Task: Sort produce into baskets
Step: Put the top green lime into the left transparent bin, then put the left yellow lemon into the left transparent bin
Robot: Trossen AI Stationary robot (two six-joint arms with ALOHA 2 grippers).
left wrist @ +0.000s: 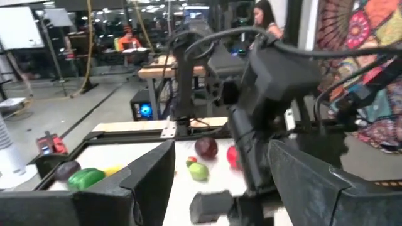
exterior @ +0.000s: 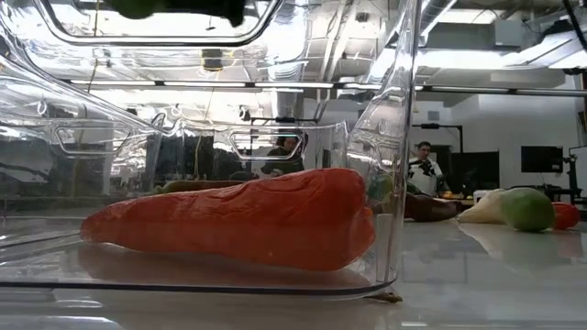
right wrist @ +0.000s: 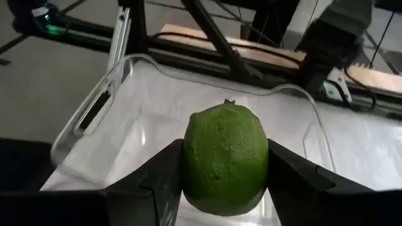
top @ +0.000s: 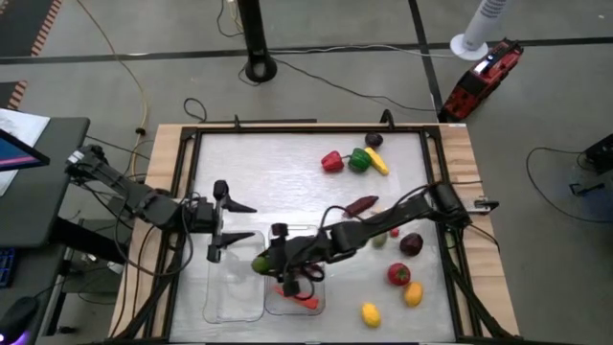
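Left gripper (top: 237,221) hangs over the left bin (top: 233,287), fingers spread wide, nothing in them. Right gripper (top: 265,261) sits just above the edge between the two bins, clamped on a lime (right wrist: 225,160), clear bin floor below it. Right bin (top: 297,305) holds a carrot (exterior: 240,221). Rest of the produce is on the table (top: 278,168): red pepper (top: 331,161), green pepper (top: 359,159), eggplant (top: 361,205), tomato (top: 398,275), two lemons (top: 370,313).
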